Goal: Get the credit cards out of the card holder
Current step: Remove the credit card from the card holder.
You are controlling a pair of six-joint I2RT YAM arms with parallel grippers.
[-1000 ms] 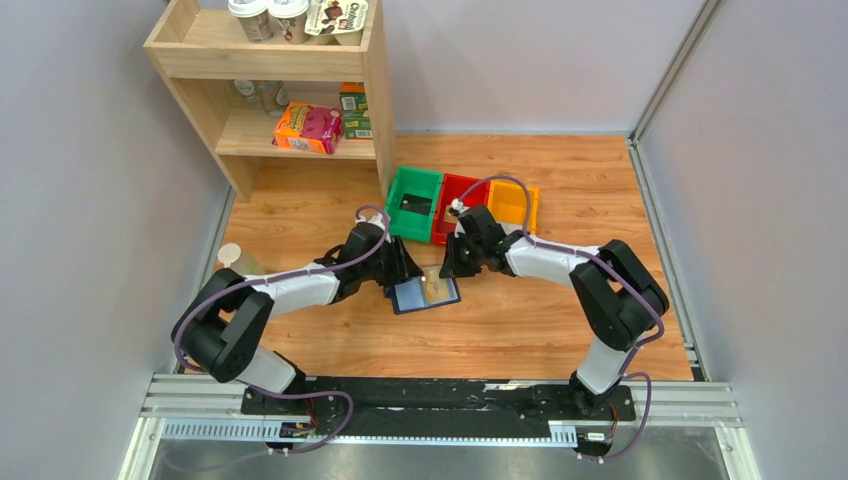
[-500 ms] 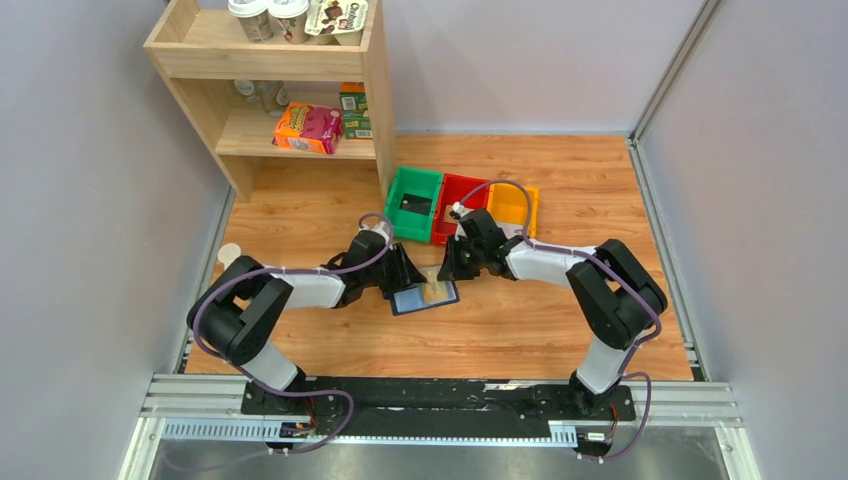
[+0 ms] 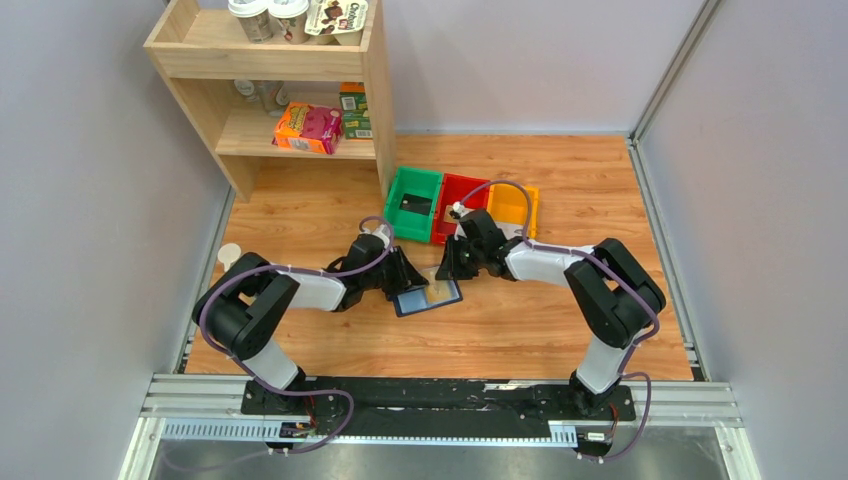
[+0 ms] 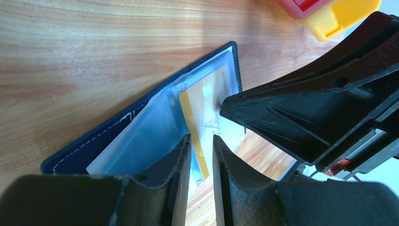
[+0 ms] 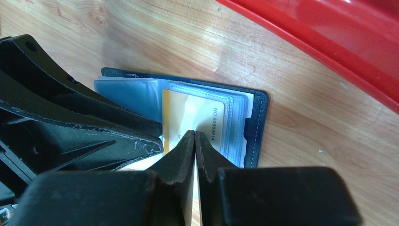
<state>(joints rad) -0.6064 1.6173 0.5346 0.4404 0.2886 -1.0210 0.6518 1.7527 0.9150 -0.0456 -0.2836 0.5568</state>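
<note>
The card holder (image 3: 427,296) lay open mid-table (image 3: 560,180), a credit card (image 3: 436,290) in its right half. The left tool (image 3: 408,283) sat at its left, the right tool (image 3: 441,272) over its far edge. Bins (image 3: 465,178) stood behind, with a shelf (image 3: 190,45) in the far-left corner.

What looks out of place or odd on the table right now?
Nothing is spilled or broken. The card holder lies open and askew to the edge of the table. Its clear sleeves are lifted and fanned rather than flat, and a gold card is still tucked in one.
</note>
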